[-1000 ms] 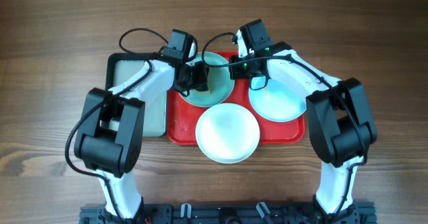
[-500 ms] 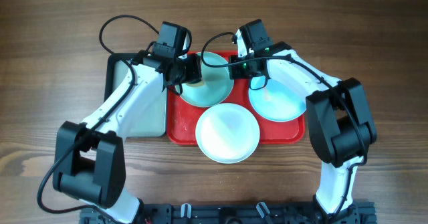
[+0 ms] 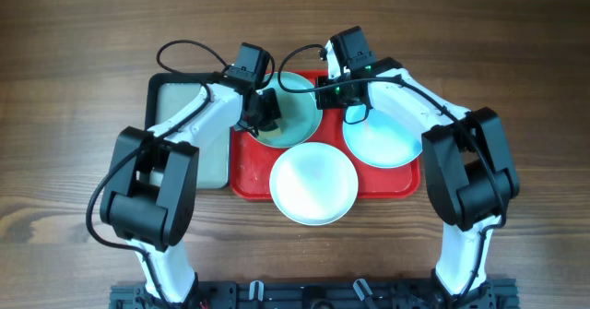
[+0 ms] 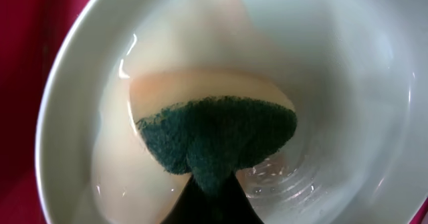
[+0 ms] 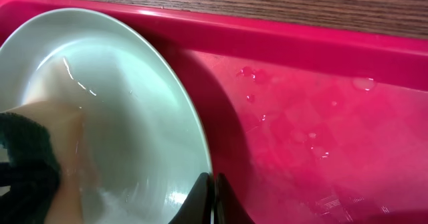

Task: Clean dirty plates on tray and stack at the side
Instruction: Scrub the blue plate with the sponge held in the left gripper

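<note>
The red tray [image 3: 249, 175] holds three plates. A pale blue plate [image 3: 302, 106] stands at the tray's back left, tilted. My left gripper [image 3: 265, 113] is shut on a green and tan sponge [image 4: 217, 134] and presses it into this plate [image 4: 348, 70]. My right gripper [image 3: 324, 89] is shut on the plate's right rim [image 5: 194, 130], its jaws pinching the edge. A second pale blue plate [image 3: 387, 138] lies at the right. The white plate [image 3: 313, 184] lies at the front, partly over the tray's front rim.
A black-rimmed tray with a pale grey inside [image 3: 180, 106] stands left of the red tray, under my left arm. Water drops lie on the red tray floor [image 5: 314, 144]. Brown wooden table [image 3: 74, 60] lies all around.
My left gripper with the sponge moved back and left over the plate, then came back right and forward. The right gripper and the plates have kept still.
</note>
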